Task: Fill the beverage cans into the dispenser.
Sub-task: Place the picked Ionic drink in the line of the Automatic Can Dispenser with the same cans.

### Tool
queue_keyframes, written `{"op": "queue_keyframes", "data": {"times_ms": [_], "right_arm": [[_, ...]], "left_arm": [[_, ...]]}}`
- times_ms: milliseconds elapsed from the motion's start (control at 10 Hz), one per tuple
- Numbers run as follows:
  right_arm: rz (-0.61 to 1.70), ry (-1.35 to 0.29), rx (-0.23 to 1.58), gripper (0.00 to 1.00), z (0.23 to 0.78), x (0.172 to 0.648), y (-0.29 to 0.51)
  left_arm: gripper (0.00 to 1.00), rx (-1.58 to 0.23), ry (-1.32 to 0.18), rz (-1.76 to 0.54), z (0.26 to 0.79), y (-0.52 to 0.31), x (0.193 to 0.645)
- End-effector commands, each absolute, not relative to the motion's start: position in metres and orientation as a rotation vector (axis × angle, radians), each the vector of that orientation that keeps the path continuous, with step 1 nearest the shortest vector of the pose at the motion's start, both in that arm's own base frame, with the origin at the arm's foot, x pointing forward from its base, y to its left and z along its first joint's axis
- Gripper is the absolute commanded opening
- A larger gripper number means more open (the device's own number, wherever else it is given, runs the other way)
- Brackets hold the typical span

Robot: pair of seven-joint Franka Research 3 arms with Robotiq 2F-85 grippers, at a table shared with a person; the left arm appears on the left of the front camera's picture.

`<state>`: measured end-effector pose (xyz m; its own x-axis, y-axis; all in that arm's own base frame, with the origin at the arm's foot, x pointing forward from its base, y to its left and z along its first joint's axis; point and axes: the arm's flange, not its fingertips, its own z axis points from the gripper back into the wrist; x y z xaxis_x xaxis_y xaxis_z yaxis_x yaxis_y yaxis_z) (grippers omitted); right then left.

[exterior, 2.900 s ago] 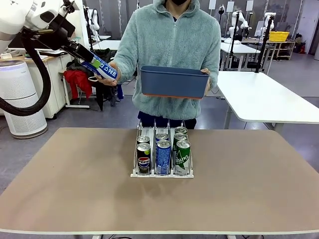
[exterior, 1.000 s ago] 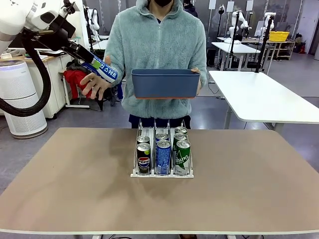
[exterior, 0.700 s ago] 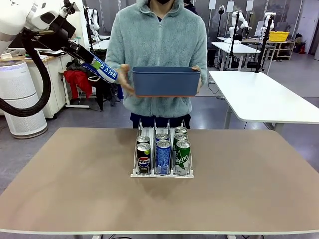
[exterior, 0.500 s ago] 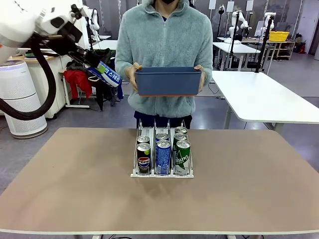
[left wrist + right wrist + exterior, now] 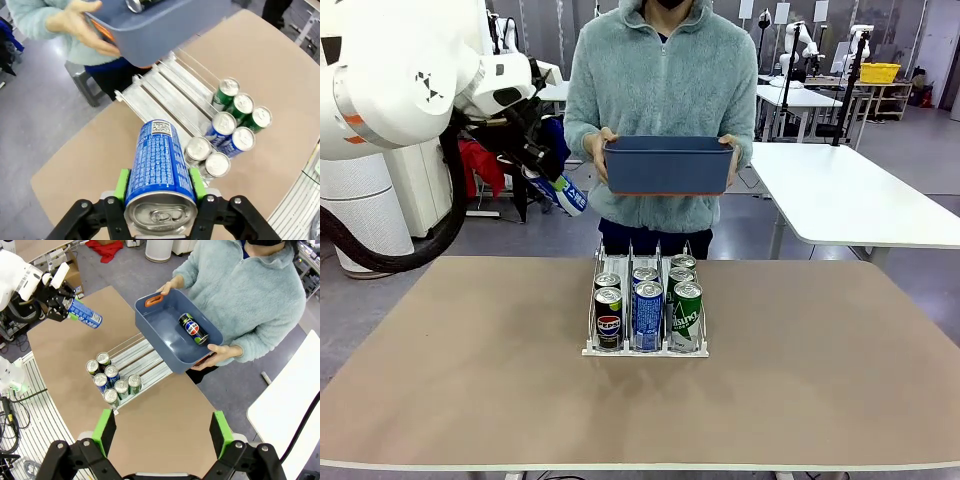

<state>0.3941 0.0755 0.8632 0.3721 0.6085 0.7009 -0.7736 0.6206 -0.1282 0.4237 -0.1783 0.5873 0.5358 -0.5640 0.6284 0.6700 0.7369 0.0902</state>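
Note:
My left gripper (image 5: 548, 172) is shut on a blue-and-white beverage can (image 5: 565, 193), held in the air left of the person and above the table's far left part. In the left wrist view that can (image 5: 159, 172) sits between the green pads (image 5: 121, 184), its silver top toward the camera. Below it stands the dispenser (image 5: 165, 102) with several cans (image 5: 234, 122) at its front end. In the front view the dispenser (image 5: 645, 345) holds several cans (image 5: 647, 310) in three lanes. My right gripper (image 5: 162, 432) stands open high above the table.
A person at the far side holds a dark blue bin (image 5: 668, 165) with both hands above the dispenser's back. In the right wrist view one dark Pepsi can (image 5: 193, 329) lies inside the bin (image 5: 165, 340). White tables stand at the back right.
My left arm has swung right and lower with the blue-and-white can, toward the dispenser. The person's hand left the can and went back to the bin, which shifted slightly right.

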Motion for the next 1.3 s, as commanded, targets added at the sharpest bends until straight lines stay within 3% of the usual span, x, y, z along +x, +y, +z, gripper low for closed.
{"op": "queue_keyframes", "data": {"times_ms": [0, 100, 600, 800, 1200], "right_arm": [[0.883, -0.786, 0.241, 1.00, 0.863, 0.394, 0.076], [0.883, -0.786, 0.241, 1.00, 0.863, 0.394, 0.076], [0.883, -0.786, 0.241, 1.00, 0.863, 0.394, 0.076], [0.883, -0.786, 0.241, 1.00, 0.863, 0.394, 0.076], [0.883, -0.786, 0.241, 1.00, 0.863, 0.394, 0.076]], "left_arm": [[0.57, -0.268, -0.616, -0.809, 0.607, -0.160, 0.426], [0.57, -0.169, -0.684, -0.739, 0.587, -0.178, 0.424], [0.57, -0.171, -0.636, -0.743, 0.589, -0.187, 0.426], [0.57, -0.119, -0.549, -0.758, 0.590, -0.222, 0.405], [0.57, -0.066, -0.533, -0.764, 0.567, -0.295, 0.360]]}}
